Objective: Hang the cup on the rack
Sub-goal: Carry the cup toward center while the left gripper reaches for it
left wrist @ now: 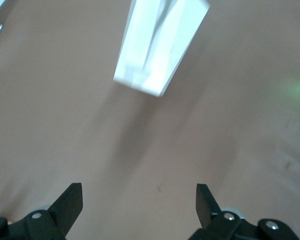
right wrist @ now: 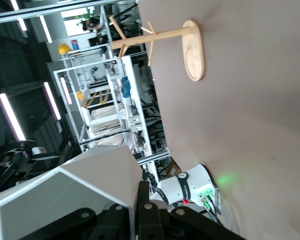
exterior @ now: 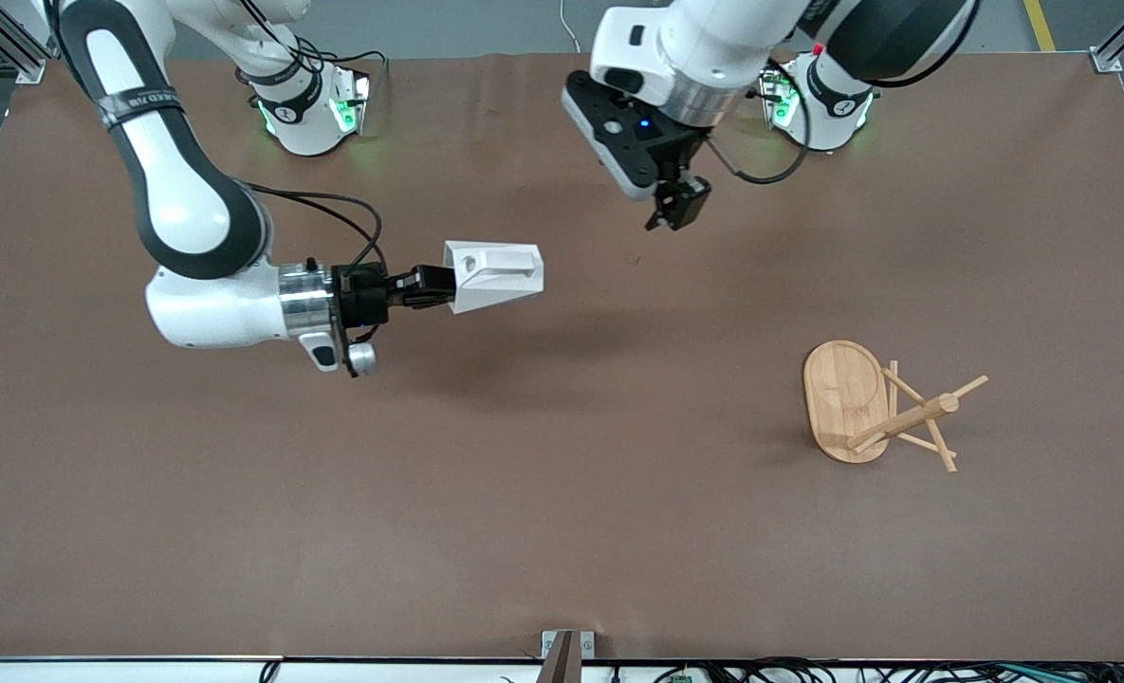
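Right pincer: clenched on the cup, held up in the air over the middle of the bench, somewhat toward the right arm's end. Arm reaches out level, wrist horizontal. The cup lies on its side in the grip, a small white faceted piece, its blocky handle with the round hole facing up toward the front camera. In the right wrist view the cup fills the foreground just ahead of the black fingers.

Left pincer: released, jaws spread wide with nothing between them, hanging over the bench near the left arm's base. In the left wrist view the two dark fingertips stand well apart over bare brown surface, and the cup shows farther off, airborne, casting a soft shadow below.

Rack: light bamboo mug tree, upright on its oval flat base, toward the left arm's end of the bench and nearer the front camera than both pincers. Central post with thin pegs angling off it. No cup on any peg. Well apart from the cup. Also seen in the right wrist view.
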Robot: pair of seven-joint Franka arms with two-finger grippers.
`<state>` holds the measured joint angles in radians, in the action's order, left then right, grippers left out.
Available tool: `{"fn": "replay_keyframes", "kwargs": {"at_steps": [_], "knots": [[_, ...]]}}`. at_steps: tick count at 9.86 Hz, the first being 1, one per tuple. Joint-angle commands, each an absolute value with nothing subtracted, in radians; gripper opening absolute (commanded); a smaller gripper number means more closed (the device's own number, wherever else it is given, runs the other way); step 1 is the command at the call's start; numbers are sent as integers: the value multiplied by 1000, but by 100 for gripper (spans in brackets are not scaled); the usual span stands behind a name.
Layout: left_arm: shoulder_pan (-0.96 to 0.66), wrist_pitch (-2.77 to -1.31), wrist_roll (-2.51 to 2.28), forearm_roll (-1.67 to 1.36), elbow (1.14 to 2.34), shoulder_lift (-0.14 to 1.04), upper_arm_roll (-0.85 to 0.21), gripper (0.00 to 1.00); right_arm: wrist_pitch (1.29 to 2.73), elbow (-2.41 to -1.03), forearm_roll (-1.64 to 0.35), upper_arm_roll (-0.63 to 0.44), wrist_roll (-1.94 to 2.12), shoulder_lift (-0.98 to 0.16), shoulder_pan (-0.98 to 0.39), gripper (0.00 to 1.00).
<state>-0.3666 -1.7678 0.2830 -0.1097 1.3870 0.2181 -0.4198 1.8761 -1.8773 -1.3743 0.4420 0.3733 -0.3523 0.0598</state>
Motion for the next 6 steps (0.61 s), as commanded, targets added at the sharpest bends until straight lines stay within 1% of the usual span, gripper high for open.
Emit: {"fn": "replay_keyframes", "kwargs": {"at_steps": [1, 6], "knots": [[-428, -1808, 313, -112, 1341, 282, -422, 100, 1876, -1923, -1460, 485, 474, -382, 74, 0], [-437, -1868, 452, -107, 1341, 354, -417, 100, 1875, -1937, -1465, 492, 474, -371, 72, 0]]}}
